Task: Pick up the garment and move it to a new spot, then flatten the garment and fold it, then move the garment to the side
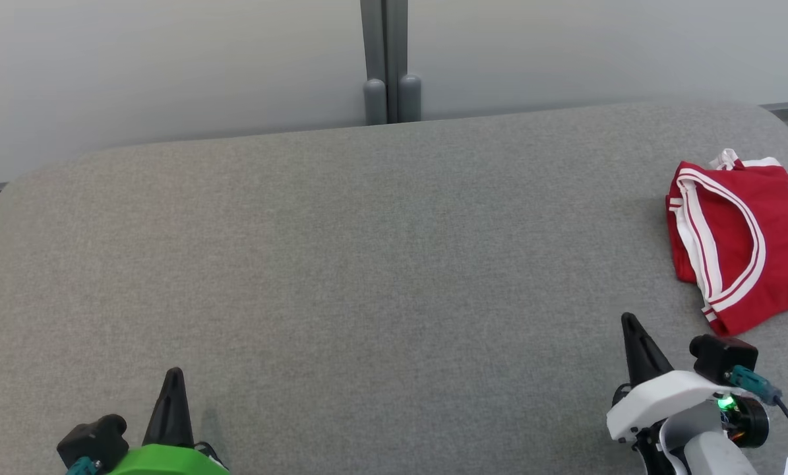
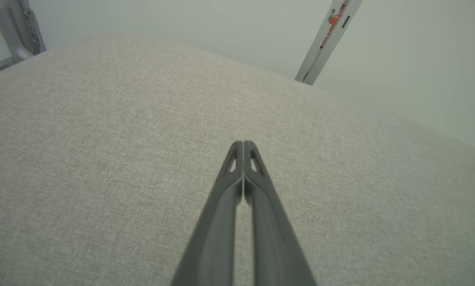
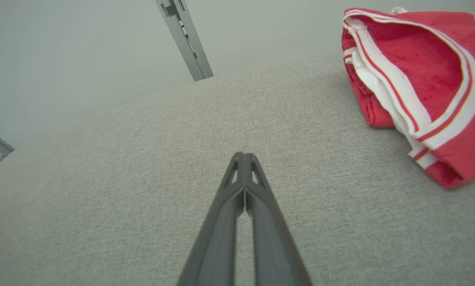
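Head view from above takes in one red jersey (image 1: 740, 237) with white trim, lying in a folded bundle at the far right of the grey padded table (image 1: 367, 264), partly cut off by the picture's edge. It carries some white lettering there, too cropped for me to read. Two claws sit low in front. The left claw (image 1: 173, 373) is at the lower left, well apart from the jersey. The right claw (image 1: 628, 318) is at the lower right, near the jersey's closest corner but not touching it. Each wrist camera shows its pair of dark fingers pressed tip to tip, holding nothing. Behind the table stand two grey posts (image 1: 387, 59), side by side.
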Motion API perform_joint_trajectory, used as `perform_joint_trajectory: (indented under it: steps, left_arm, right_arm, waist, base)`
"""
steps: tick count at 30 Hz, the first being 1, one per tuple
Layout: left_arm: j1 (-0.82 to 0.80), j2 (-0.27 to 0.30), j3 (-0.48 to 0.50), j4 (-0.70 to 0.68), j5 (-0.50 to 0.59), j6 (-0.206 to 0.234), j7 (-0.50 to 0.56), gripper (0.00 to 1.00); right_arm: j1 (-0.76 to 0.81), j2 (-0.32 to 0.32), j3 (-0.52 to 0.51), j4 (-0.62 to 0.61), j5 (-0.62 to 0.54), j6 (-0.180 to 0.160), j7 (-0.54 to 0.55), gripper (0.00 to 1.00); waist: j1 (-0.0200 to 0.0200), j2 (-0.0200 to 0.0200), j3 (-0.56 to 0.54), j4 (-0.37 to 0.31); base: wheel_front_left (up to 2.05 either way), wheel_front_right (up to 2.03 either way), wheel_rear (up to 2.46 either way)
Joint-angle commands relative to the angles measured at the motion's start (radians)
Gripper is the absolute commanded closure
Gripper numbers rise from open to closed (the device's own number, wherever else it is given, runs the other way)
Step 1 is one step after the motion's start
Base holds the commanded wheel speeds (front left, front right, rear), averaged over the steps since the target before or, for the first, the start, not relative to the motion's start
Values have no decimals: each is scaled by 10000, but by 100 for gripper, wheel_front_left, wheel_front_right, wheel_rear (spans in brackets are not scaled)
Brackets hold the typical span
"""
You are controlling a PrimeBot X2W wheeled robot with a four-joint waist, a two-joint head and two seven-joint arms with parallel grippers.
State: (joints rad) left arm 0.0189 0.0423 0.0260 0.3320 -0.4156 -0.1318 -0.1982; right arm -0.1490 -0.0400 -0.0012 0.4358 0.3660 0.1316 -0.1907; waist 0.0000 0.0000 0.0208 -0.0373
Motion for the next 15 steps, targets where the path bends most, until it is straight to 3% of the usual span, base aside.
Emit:
perform_joint_trajectory:
  steps: [1,15]
  left_arm:
    - [-288,39,59,-193,-431,30,93,100]
    - [-496,52,219,-411,-2648,93,668,100]
  right_arm:
    - [-86,-37,-75,-246,463,-2,81,100]
    - [-5,-54,-265,-582,2766,-4,635,100]
  waist:
    - [0,0,-2,5]
    - [0,0,-28,51]
  base:
    - [0,0,0]
    - [0,0,0]
